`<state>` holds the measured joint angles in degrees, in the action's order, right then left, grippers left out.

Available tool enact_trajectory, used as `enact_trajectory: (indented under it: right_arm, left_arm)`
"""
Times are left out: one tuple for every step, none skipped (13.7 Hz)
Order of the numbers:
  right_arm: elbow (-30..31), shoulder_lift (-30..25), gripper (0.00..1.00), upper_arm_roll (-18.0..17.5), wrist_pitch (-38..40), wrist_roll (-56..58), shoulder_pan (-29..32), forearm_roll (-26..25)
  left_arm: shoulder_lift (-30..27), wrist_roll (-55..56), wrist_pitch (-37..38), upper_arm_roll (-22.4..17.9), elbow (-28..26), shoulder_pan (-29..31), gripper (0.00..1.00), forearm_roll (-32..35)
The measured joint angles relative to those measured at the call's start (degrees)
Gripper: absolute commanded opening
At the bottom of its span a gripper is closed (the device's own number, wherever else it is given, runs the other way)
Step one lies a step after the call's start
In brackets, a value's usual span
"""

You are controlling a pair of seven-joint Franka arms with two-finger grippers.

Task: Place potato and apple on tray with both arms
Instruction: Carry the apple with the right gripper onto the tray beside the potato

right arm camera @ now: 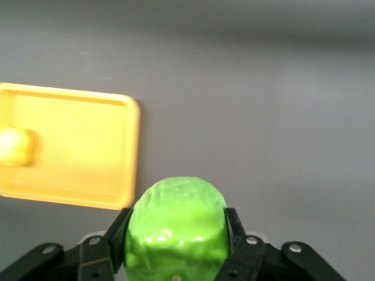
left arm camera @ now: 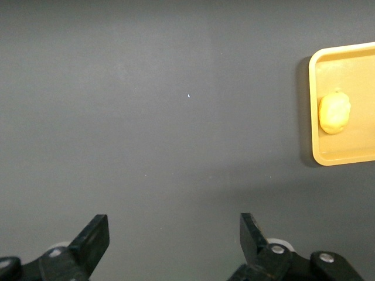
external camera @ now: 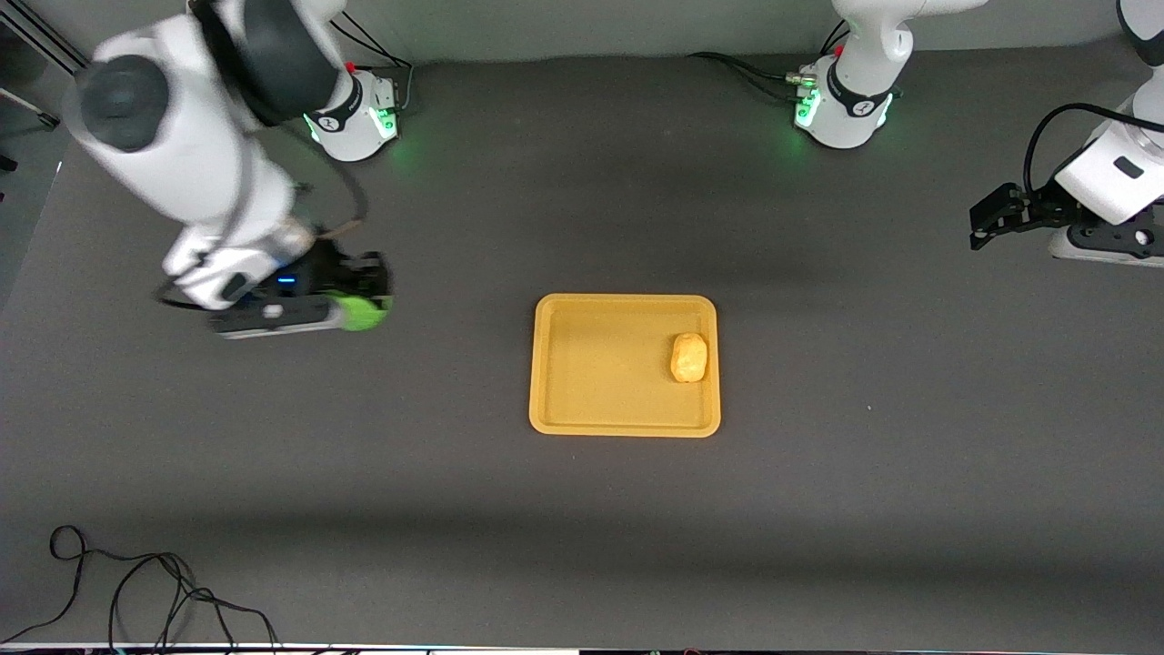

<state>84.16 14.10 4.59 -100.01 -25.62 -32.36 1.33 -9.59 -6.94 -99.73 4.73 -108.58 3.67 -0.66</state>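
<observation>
Apple (right arm camera: 176, 225), likely light, firm and slippery, sits pinched at its sides in the right gripper (external camera: 359, 305) above the table, at nine o'clock from the tray (external camera: 624, 424) holding the potato (external camera: 689, 357); the left gripper (left arm camera: 174, 243) waits spread.

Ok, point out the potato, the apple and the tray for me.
potato (external camera: 689, 357): front view, middle of its skin.
apple (right arm camera: 176, 225): right wrist view, its top, between the right gripper's fingers.
tray (external camera: 546, 364): front view, rim toward the right arm's end.
</observation>
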Motion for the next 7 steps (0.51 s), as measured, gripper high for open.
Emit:
enact_trajectory:
  right_arm:
    - [-3.71, 3.56, 0.54, -0.1, 0.02, -5.7, -3.82, 0.02]
    - [-7.3, 7.19, 0.54, -0.18, 0.03, -11.16, -7.28, 0.05]
    - [-11.0, 11.0, 0.54, -0.22, 0.0, -16.17, -10.21, 0.06]
    - [-15.05, 15.08, 0.54, -0.24, -0.02, -20.34, -12.63, 0.06]
    - [-18.76, 19.05, 0.54, -0.25, -0.14, -23.39, -14.33, 0.06]
    - [-21.61, 22.8, 0.54, -0.25, -0.82, -25.37, -15.41, 0.07]
    - [-23.35, 26.25, 0.54, -0.25, -2.97, -26.3, -15.88, 0.07]
  left_arm:
    - [0.0, -0.04, -0.01, -0.03, -0.04, 0.0, 0.99, 0.01]
    - [0.0, -0.07, -0.01, -0.05, -0.07, 0.0, 0.99, 0.02]
    - [0.0, -0.1, -0.01, -0.05, -0.1, 0.0, 0.99, 0.03]
    - [0.0, -0.12, -0.03, -0.05, -0.16, 0.0, 0.99, 0.03]
    - [0.0, -0.13, -0.05, -0.05, -0.23, 0.0, 0.99, 0.03]
    - [0.0, -0.15, -0.06, -0.05, -0.29, 0.0, 0.99, 0.04]
    - [0.01, -0.16, -0.06, -0.06, -0.34, 0.0, 0.99, 0.13]
